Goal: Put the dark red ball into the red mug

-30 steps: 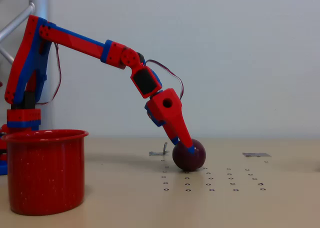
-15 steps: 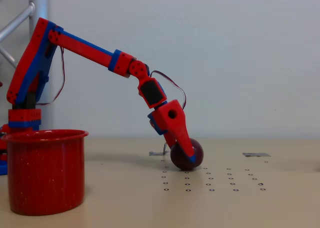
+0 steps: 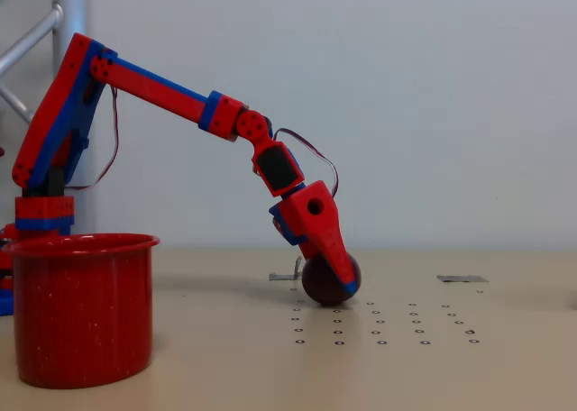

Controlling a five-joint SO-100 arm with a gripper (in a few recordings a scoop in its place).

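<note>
The dark red ball [image 3: 317,285] rests on the tan table right of centre. My red-and-blue gripper [image 3: 344,285] reaches down over it, and one finger [image 3: 335,253] crosses the ball's front with its blue tip near the table. The other finger is hidden behind the ball, so I cannot tell how tightly, if at all, the jaws hold it. The red mug [image 3: 81,307] stands upright at the near left, well apart from the ball, with its mouth open at the top.
The arm's base [image 3: 41,222] stands behind the mug at the left. Two small metal tabs [image 3: 287,276] [image 3: 462,278] lie on the table [image 3: 451,366], one just behind the ball. Small printed marks dot the surface in front of the ball.
The arm has stretched out and lowered, so the finger now reaches down across the ball to near the table. The ball has shifted slightly to the left.
</note>
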